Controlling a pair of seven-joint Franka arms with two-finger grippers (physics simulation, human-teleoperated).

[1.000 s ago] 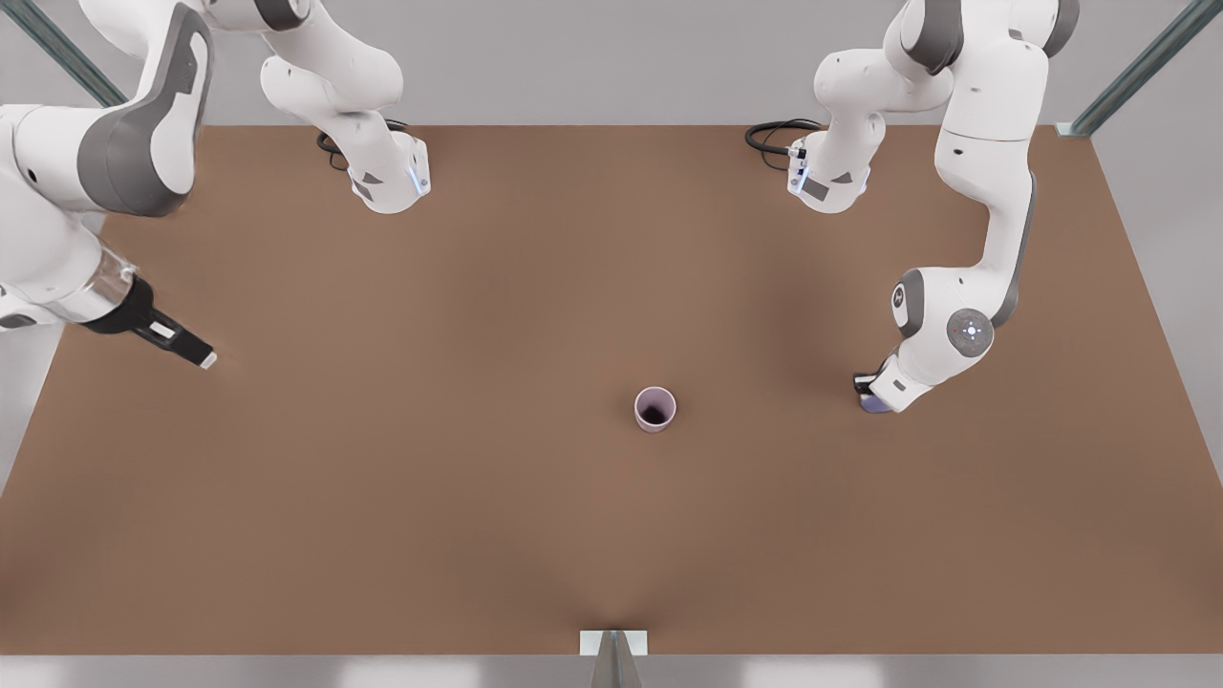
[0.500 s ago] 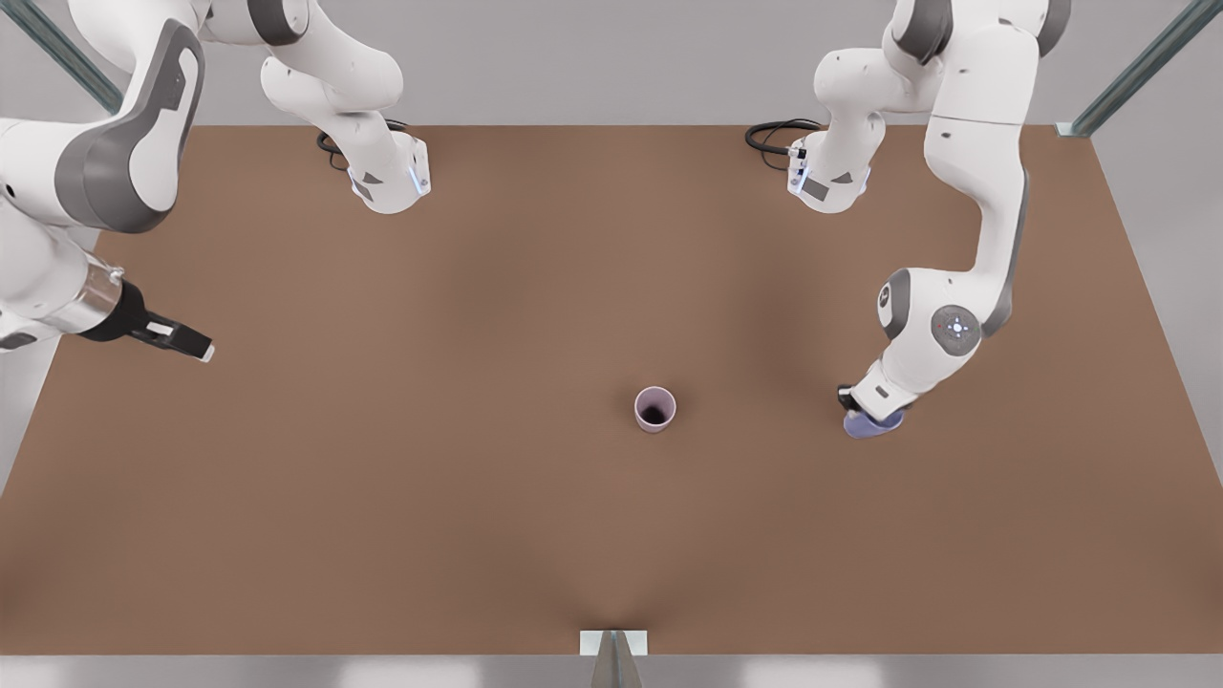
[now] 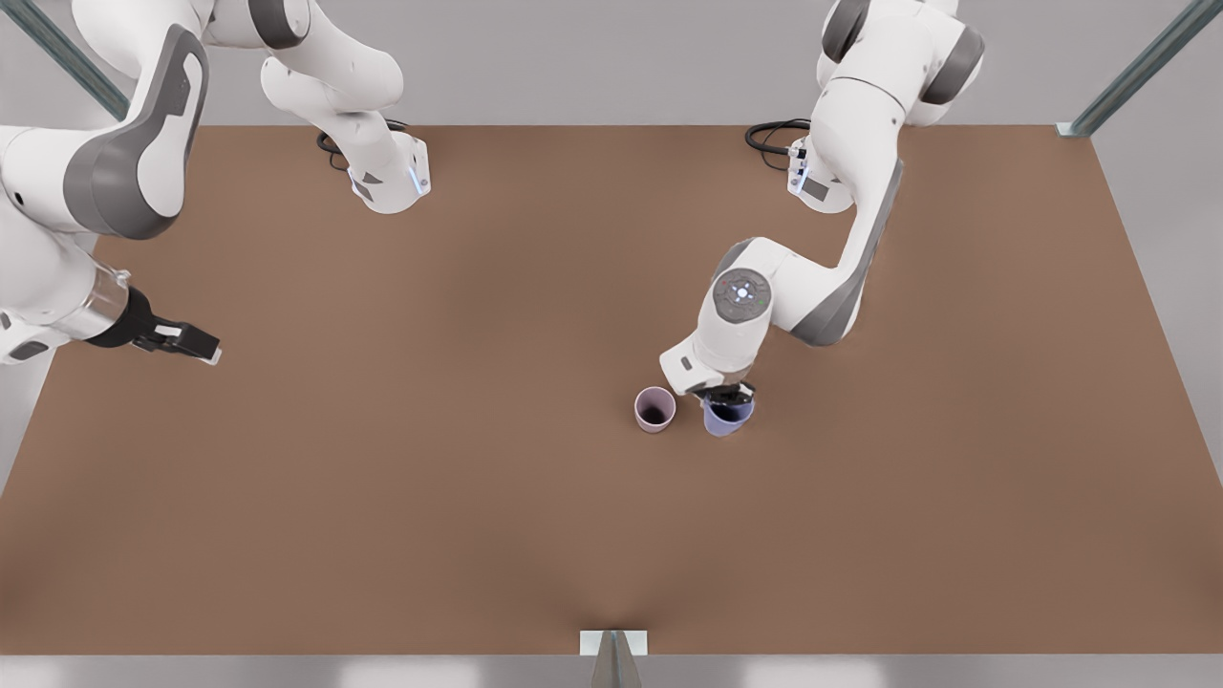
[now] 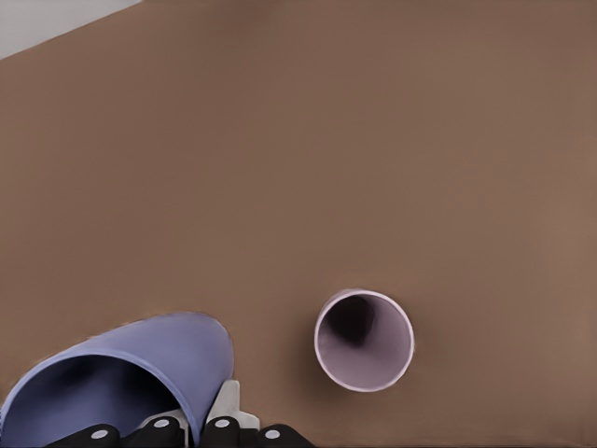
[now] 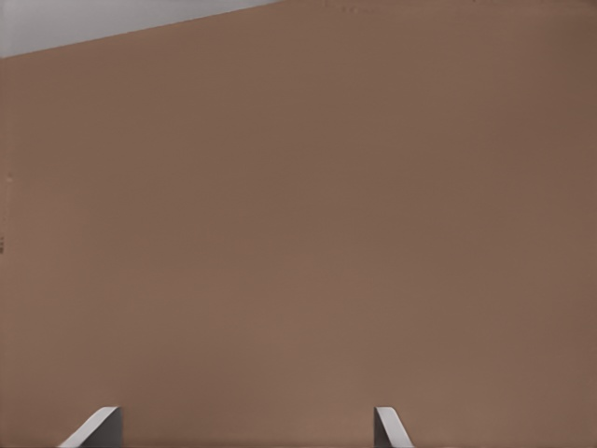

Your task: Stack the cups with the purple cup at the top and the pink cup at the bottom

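Note:
The pink cup (image 3: 654, 409) stands upright on the brown table, its dark inside facing up; the left wrist view shows it too (image 4: 364, 340). Just to its right in the front view hangs the purple cup (image 3: 728, 417), tilted, with my left gripper (image 3: 726, 394) shut on its rim. In the left wrist view the purple cup (image 4: 131, 373) is pinched by its wall in the left gripper (image 4: 201, 427). The two cups are close, with a small gap between them. My right gripper (image 3: 196, 346) waits open at the front view's far left, its two fingertips spread wide (image 5: 247, 425) over bare table.
The brown table (image 3: 382, 497) spreads wide around the cups. Both arm bases (image 3: 392, 182) (image 3: 822, 186) stand at the far edge with black cables beside them. A small metal bracket (image 3: 613, 642) sits at the near edge.
My left gripper carried the purple cup from the front view's right leftward to just beside the pink cup. The right arm barely shifted.

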